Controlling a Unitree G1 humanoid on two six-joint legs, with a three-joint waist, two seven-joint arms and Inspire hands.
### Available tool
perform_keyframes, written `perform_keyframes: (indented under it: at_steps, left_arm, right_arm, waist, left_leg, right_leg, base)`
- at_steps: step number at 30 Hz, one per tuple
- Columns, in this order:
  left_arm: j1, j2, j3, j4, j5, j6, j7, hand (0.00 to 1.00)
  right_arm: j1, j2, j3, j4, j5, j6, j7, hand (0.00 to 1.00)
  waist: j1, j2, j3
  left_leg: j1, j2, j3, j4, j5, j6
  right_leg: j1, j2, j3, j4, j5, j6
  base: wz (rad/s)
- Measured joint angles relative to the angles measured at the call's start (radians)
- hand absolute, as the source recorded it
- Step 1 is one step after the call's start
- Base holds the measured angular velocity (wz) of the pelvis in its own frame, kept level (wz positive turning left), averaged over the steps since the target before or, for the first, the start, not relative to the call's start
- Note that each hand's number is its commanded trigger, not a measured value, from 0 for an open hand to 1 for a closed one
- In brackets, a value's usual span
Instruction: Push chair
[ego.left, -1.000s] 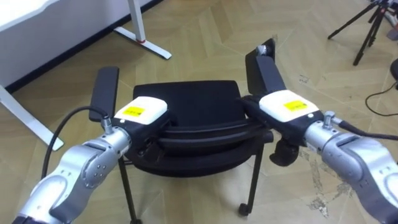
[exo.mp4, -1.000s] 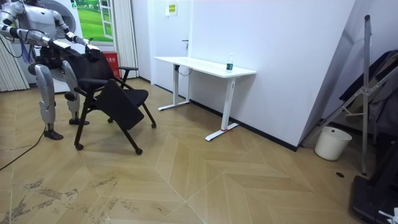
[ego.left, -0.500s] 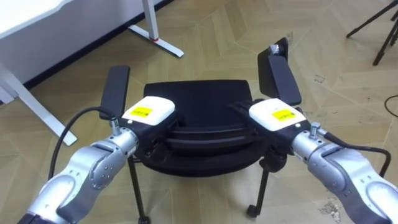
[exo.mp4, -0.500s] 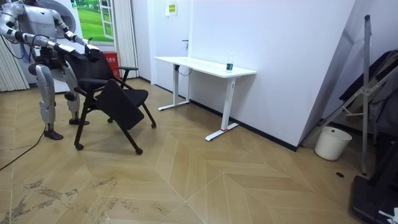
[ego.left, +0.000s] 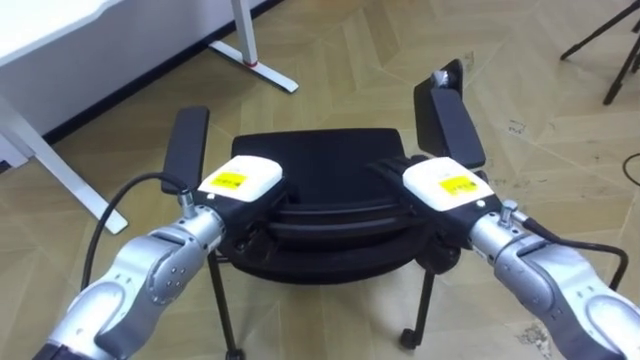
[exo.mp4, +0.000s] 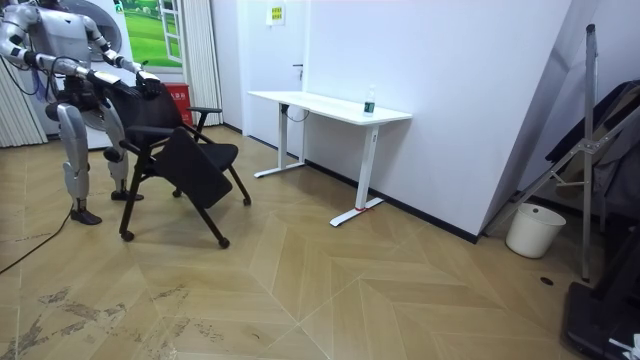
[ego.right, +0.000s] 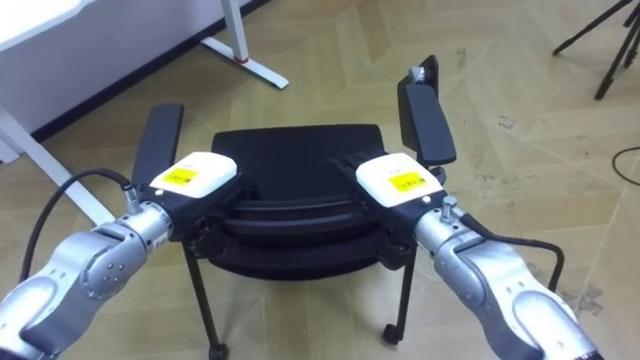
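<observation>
The left hand (ego.left: 240, 180) and the right hand (ego.left: 445, 186) rest on the top edge of the chair back, at nine and three o'clock, probably so that a push runs straight. Their fingers dip behind the back, the right hand's wide open, though I cannot tell whether the left hand's curl round it. The chair (ego.left: 320, 165) stands just before the robot, seat towards twelve, with the desk (ego.left: 40, 25) at ten o'clock.

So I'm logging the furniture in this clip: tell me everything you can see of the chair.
The chair is black, with a padded-looking seat, a curved backrest, two flat armrests and thin dark legs ending in castors. It stands on the wooden floor, near a white desk. The left robot hand and right robot hand rest on the backrest's top edge, one at either end.
</observation>
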Motion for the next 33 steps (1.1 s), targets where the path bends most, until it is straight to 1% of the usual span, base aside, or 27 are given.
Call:
perform_keyframes:
  at_steps: [1, 3, 5, 6, 7, 8, 9, 10, 11, 14, 16, 21, 25, 29, 33]
  left_arm:
    - [0.000, 0.001, -0.004, 0.000, 0.000, 0.004, 0.001, 1.00]
    - [-0.002, 0.001, -0.010, 0.000, 0.001, 0.011, 0.000, 1.00]
    - [-0.002, 0.001, -0.015, 0.000, 0.003, 0.012, 0.000, 1.00]
    - [-0.002, 0.000, -0.016, 0.000, 0.003, 0.012, 0.000, 1.00]
    - [-0.002, 0.000, -0.017, 0.000, 0.003, 0.012, 0.000, 1.00]
    - [-0.002, -0.001, -0.018, 0.000, 0.004, 0.012, 0.000, 1.00]
    - [-0.002, -0.001, -0.018, 0.000, 0.004, 0.012, 0.000, 1.00]
    - [-0.002, -0.001, -0.018, 0.000, 0.004, 0.012, -0.002, 1.00]
    - [-0.002, -0.001, -0.021, 0.000, 0.004, 0.013, -0.002, 1.00]
    - [-0.002, -0.007, -0.023, -0.002, 0.022, 0.018, 0.000, 1.00]
    - [-0.002, -0.011, -0.026, -0.002, 0.025, 0.020, 0.000, 1.00]
    - [-0.004, -0.016, -0.038, -0.003, 0.028, 0.031, 0.003, 1.00]
    - [-0.003, -0.017, -0.050, -0.016, 0.029, 0.030, 0.001, 1.00]
    - [-0.003, -0.011, -0.050, -0.030, 0.033, 0.031, -0.004, 1.00]
    - [-0.003, -0.012, -0.050, -0.030, 0.035, 0.031, -0.005, 1.00]
  right_arm:
    - [-0.001, 0.000, 0.007, 0.016, -0.004, -0.004, -0.026, 0.00]
    - [-0.002, 0.000, 0.017, 0.040, -0.026, -0.013, -0.069, 0.00]
    - [-0.002, 0.004, 0.020, 0.068, -0.045, -0.030, -0.117, 0.00]
    - [-0.002, 0.004, 0.020, 0.072, -0.050, -0.033, -0.126, 0.00]
    - [-0.002, 0.005, 0.021, 0.081, -0.057, -0.036, -0.144, 0.00]
    - [-0.001, 0.008, 0.021, 0.088, -0.064, -0.039, -0.160, 0.20]
    - [-0.001, 0.009, 0.020, 0.095, -0.064, -0.043, -0.170, 0.56]
    - [-0.001, 0.009, 0.020, 0.106, -0.064, -0.050, -0.189, 0.62]
    - [-0.001, 0.010, 0.021, 0.117, -0.062, -0.057, -0.206, 1.00]
    - [-0.006, 0.018, 0.020, 0.155, -0.055, -0.077, -0.258, 1.00]
    - [-0.010, 0.019, 0.020, 0.179, -0.055, -0.087, -0.285, 1.00]
    - [-0.012, 0.026, 0.020, 0.210, -0.055, -0.089, -0.328, 1.00]
    - [-0.049, 0.050, 0.017, 0.270, -0.043, -0.088, -0.359, 1.00]
    - [-0.045, 0.050, 0.014, 0.270, -0.048, -0.096, -0.375, 1.00]
    - [-0.044, 0.051, 0.014, 0.270, -0.051, -0.097, -0.375, 1.00]
  waist:
    - [0.000, 0.001, -0.0009]
    - [0.000, 0.005, -0.0003]
    - [0.000, 0.010, 0.0014]
    - [0.000, 0.015, 0.0038]
    - [0.000, 0.016, 0.0037]
    - [0.000, 0.020, 0.0040]
    - [0.000, 0.022, 0.0051]
    - [0.000, 0.022, 0.0049]
    - [-0.001, 0.024, 0.0054]
    - [-0.005, 0.022, 0.0035]
    - [-0.007, 0.022, 0.0037]
    - [-0.009, 0.021, 0.0035]
    - [-0.002, 0.024, 0.0016]
    - [-0.004, 0.024, 0.0010]
    - [-0.008, 0.024, 0.0011]
  left_leg:
    - [0.000, 0.000, -0.001, 0.002, 0.000, 0.000]
    - [-0.001, 0.000, -0.002, 0.008, 0.000, 0.000]
    - [-0.002, 0.001, -0.002, 0.012, 0.000, 0.000]
    - [-0.002, 0.001, -0.002, 0.012, 0.000, 0.000]
    - [-0.002, 0.001, -0.002, 0.013, 0.000, 0.000]
    - [-0.003, 0.001, -0.002, 0.013, -0.001, 0.001]
    - [-0.003, 0.001, -0.002, 0.013, -0.001, 0.001]
    - [-0.003, 0.001, -0.003, 0.013, -0.001, 0.002]
    - [-0.003, 0.001, -0.004, 0.014, -0.001, 0.002]
    - [-0.005, 0.001, -0.007, 0.017, -0.002, 0.003]
    - [-0.006, 0.001, -0.009, 0.021, -0.002, 0.003]
    - [-0.006, 0.001, -0.011, 0.027, -0.003, 0.004]
    - [-0.009, -0.001, -0.014, 0.027, -0.003, 0.004]
    - [-0.011, -0.001, -0.021, 0.027, -0.003, 0.004]
    - [-0.009, -0.001, -0.026, 0.027, -0.003, 0.004]
  right_leg:
    - [0.000, 0.000, 0.000, 0.000, 0.000, 0.000]
    - [0.003, 0.000, -0.002, 0.000, 0.000, -0.001]
    - [0.005, 0.000, -0.003, 0.000, 0.001, -0.002]
    - [0.005, 0.000, -0.003, 0.000, 0.001, -0.002]
    - [0.005, 0.000, -0.003, 0.000, 0.001, -0.002]
    - [0.004, 0.000, -0.004, 0.001, 0.002, -0.002]
    - [0.004, 0.000, -0.003, 0.001, 0.002, -0.002]
    - [0.005, 0.000, -0.003, 0.001, 0.002, -0.002]
    - [0.006, 0.000, -0.003, 0.001, 0.002, -0.002]
    - [0.008, 0.000, -0.006, 0.000, 0.002, -0.001]
    - [0.012, 0.000, -0.011, -0.001, 0.002, -0.001]
    - [0.017, -0.001, -0.013, -0.002, 0.002, -0.001]
    - [0.020, 0.000, -0.014, -0.017, 0.004, 0.001]
    - [0.023, 0.000, -0.022, -0.019, 0.005, 0.001]
    - [0.027, 0.000, -0.028, -0.019, 0.005, 0.001]
  base:
    - [0.00]
    - [0.00]
    - [0.00]
    - [0.00]
    - [0.00]
    - [0.00]
    - [0.00]
    - [0.00]
    - [0.00]
    - [0.04]
    - [0.05]
    - [0.02]
    - [0.02]
    - [0.05]
    - [0.04]
